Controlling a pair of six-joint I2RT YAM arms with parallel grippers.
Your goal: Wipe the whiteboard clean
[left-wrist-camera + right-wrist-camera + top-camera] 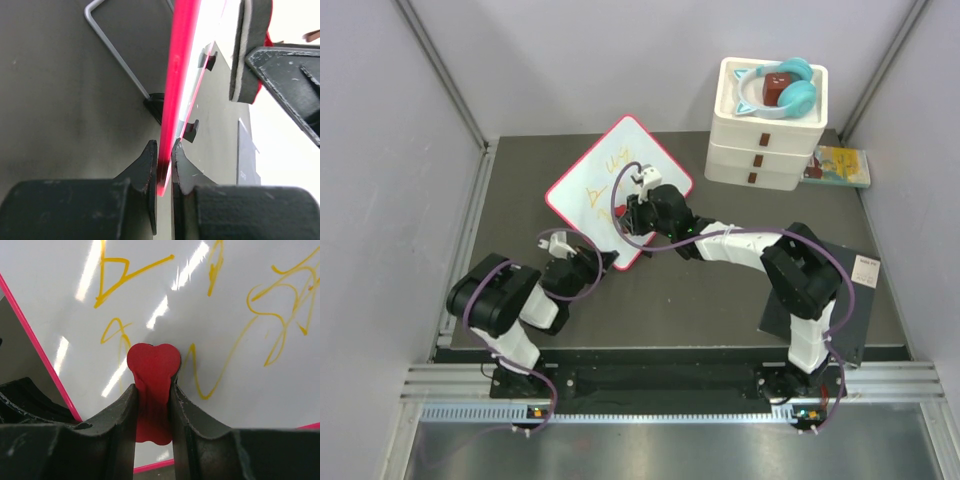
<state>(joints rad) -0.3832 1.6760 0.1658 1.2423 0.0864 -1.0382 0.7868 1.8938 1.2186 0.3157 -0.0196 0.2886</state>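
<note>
The whiteboard [605,180], white with a pink-red rim and yellow-orange scribbles, is propped up tilted at the table's middle back. My left gripper [605,262] is shut on its near lower rim [172,105], seen edge-on in the left wrist view, with the jaws [164,157] pinching it. My right gripper [635,215] is shut on a red heart-shaped eraser [152,385] and holds it against the board face [225,300], amid the scribbles. The eraser's felt edge also shows in the left wrist view [250,50].
A white drawer stack [768,125] with teal headphones [780,90] on top stands at the back right. A booklet [838,165] lies beside it. A dark grey flat sheet [850,300] lies under the right arm. A wire stand [115,55] props the board.
</note>
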